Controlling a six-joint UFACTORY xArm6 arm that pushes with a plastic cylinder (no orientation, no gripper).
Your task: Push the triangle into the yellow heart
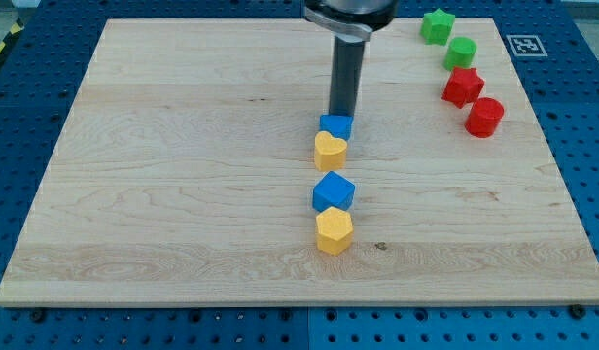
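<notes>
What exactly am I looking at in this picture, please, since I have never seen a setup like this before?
This is a robot arm with no grasping part, only a straight dark rod. There is one camera, looking down at a slant on a wooden board that lies on a blue perforated table.

The rod's lower end, my tip, slides over the board and nudges small blocks. Nothing is held; blocks only get pushed.

My tip stands at the top edge of a blue triangle, which touches the yellow heart just below it. Further down sit a blue block and, against it, a yellow block.

At the view's top right are a green star, a green block, a red star and a red block.
</notes>
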